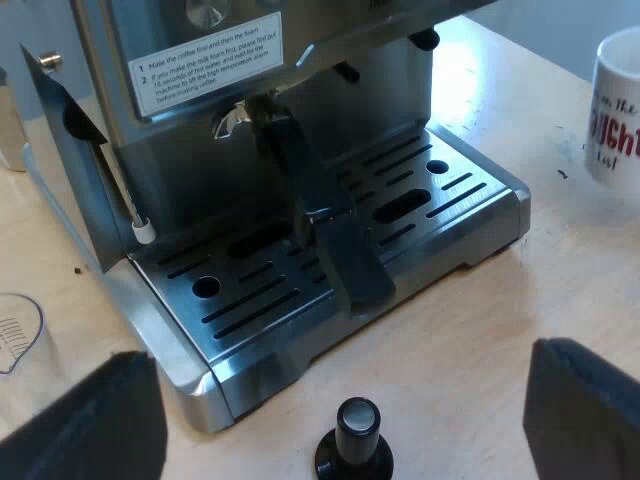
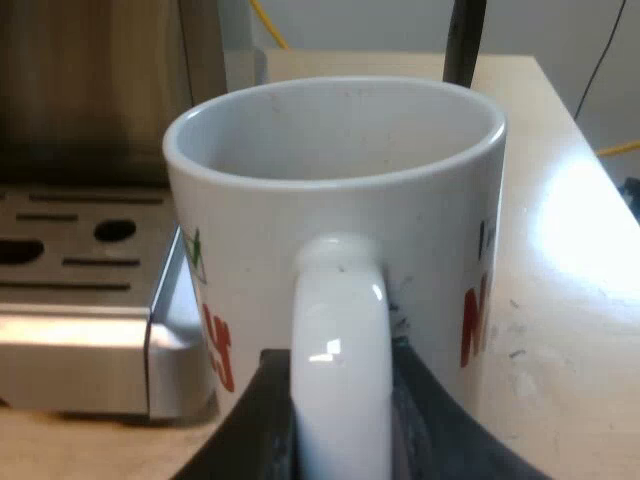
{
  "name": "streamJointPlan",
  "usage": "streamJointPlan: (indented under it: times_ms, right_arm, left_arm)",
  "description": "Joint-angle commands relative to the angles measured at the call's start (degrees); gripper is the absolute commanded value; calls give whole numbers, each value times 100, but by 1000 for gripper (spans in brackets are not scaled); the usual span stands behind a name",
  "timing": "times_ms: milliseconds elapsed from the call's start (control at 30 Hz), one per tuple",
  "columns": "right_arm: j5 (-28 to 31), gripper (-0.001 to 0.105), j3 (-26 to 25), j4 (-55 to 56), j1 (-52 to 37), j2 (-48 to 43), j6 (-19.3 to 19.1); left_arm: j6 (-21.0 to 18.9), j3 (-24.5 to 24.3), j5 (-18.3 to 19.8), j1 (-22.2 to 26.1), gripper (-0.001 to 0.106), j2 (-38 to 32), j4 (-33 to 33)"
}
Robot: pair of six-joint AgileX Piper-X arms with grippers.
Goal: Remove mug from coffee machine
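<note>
Mug is off the espresso machine. It sits just beside the corner of the machine's drip tray, over the table and not on the grate, so I'd call the task nearly done. It's upright, with the long axis vertical and the mouth up, and it looks empty. The handle points straight back at the right gripper, roughly perpendicular to the machine's front edge. Right jaws are closed on the handle, one finger pressed on each flank. The base is hidden, so I can't tell if it's resting or lifted. Main risk: the grip is on the handle only and the glaze is slick, so the body hangs off-centre and could pivot about the fingers and tip on any lift or fast move. Second risk: the wall is close to the tray corner, and a swing toward the machine would clip it. Letting go while it's tilted would leave it rocking. Left gripper hovers off the machine's front with jaws wide and empty, above the tamper. The holder is locked in over the tray, well apart from the mug.
</note>
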Motion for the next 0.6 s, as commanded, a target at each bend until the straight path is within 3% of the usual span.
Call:
streamJointPlan:
  times_ms: [33,267,500,600]
  right_arm:
    - [122,0,-78,-334,4,87,25]
    - [89,0,-78,-769,-97,416,153]
    - [-992,0,-78,-909,-1194,472,100]
    - [-1170,0,-78,-959,-1361,472,103]
  left_arm:
    - [41,-38,19,-6,87,-11,-43]
    - [41,-38,19,-6,87,-11,-43]
    - [41,-38,19,-6,87,-11,-43]
    - [41,-38,19,-6,87,-11,-43]
